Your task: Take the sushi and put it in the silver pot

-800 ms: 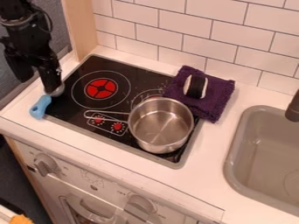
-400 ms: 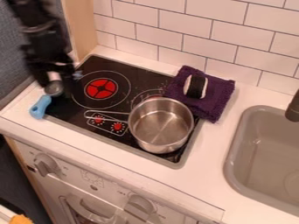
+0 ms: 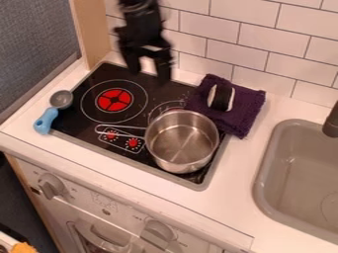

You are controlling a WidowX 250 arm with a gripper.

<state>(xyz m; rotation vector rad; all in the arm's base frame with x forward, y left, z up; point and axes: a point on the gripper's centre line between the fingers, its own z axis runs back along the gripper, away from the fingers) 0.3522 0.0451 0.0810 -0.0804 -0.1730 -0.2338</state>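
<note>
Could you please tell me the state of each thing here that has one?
Gripper: jaws apart, nothing between them.
Silver pot: upright, uncovered, empty, on the stove.
Sushi: resting on the purple cloth, not in the pot.
Purple cloth: spread under the sushi.
Blue-handled scoop: lying at the stove's left edge.

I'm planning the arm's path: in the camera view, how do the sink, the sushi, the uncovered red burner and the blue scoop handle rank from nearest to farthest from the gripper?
From the gripper:
1. Uncovered red burner: below it, slightly left.
2. Sushi: right, on the purple cloth.
3. Blue scoop handle: far left.
4. Sink: lower right.
</note>
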